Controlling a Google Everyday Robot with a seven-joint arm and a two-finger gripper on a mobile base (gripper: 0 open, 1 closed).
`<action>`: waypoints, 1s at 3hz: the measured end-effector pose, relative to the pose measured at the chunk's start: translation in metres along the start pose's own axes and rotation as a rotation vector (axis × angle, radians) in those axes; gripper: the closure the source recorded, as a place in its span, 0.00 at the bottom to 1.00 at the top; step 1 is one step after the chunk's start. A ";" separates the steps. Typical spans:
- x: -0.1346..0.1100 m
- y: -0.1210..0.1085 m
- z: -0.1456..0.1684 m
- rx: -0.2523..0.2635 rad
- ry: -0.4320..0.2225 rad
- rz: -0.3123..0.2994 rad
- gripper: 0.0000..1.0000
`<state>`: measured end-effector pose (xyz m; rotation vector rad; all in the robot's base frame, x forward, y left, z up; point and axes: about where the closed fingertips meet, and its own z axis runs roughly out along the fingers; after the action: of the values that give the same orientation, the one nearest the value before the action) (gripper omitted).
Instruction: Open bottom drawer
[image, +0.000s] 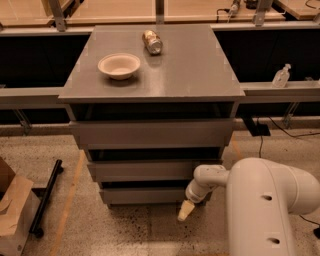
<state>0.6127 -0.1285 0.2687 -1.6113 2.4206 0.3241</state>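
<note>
- The gripper (185, 210) hangs low in the centre of the frame, just below the right end of the bottom drawer (145, 195); clenched or released, I cannot tell.
- The bottom drawer is the lowest of three grey fronts.
- On the cabinet top (200, 75), upper centre, stand a pale bowl (119, 65) and a can (152, 42) lying on its side, apart.

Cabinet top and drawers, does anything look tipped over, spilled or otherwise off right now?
Only the can stands out: it lies on its side at the back of the cabinet top, beyond the upright bowl. No spill shows. The gripper hangs low by the right end of the bottom drawer, near the floor.
</note>
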 end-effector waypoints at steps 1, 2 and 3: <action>-0.003 -0.018 0.006 0.002 -0.101 -0.002 0.00; -0.006 -0.032 0.012 -0.002 -0.199 0.001 0.00; -0.006 -0.042 0.024 -0.020 -0.261 0.009 0.00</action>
<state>0.6548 -0.1320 0.2450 -1.4644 2.2347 0.5266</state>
